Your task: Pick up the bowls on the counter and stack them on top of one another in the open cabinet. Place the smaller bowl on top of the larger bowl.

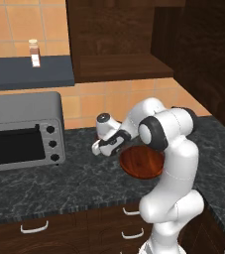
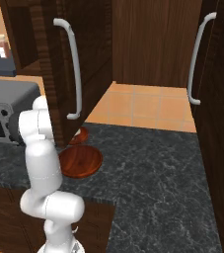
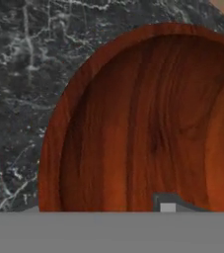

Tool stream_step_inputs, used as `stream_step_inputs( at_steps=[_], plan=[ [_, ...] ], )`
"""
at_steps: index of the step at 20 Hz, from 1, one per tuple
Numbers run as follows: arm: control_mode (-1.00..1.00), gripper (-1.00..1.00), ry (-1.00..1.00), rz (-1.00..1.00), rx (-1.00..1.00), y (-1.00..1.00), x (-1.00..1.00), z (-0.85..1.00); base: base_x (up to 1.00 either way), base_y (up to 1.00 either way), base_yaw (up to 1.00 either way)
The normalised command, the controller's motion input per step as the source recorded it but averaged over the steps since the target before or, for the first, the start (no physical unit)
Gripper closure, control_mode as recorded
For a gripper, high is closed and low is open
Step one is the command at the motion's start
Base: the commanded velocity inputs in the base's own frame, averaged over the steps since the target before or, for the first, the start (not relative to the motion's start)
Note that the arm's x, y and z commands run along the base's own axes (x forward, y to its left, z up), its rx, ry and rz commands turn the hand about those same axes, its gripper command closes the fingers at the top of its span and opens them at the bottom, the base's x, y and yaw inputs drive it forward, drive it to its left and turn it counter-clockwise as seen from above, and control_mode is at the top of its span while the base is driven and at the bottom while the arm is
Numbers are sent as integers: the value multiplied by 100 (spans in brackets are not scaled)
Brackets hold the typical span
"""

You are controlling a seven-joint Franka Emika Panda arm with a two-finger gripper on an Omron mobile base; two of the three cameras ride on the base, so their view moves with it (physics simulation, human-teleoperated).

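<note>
I've got the pincer (image 1: 98,147) low over the rim of the smaller bowl on the worktop (image 1: 74,183), one fingertip inside it, grip width unclear.

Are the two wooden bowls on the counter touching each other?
Apart. Right base view shows a strip of dark counter between the larger bowl and the smaller bowl.

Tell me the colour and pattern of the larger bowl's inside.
Glossy reddish-brown with dark streaky wood grain; the larger bowl shows this best in the base views.
</note>
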Motion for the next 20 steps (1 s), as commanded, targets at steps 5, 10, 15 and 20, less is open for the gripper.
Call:
stream_step_inputs(
  at_steps=[5,10,15,20],
  plan=[
    [-100,100,-14,0,3,-1,-2,24,0,0,0],
    [-100,100,-40,0,3,0,-40,95,0,0,0],
    [-100,100,-35,-3,0,-12,-86,97,0,0,0],
    [-100,100,0,-11,0,-48,-100,60,0,0,0]
  ],
)
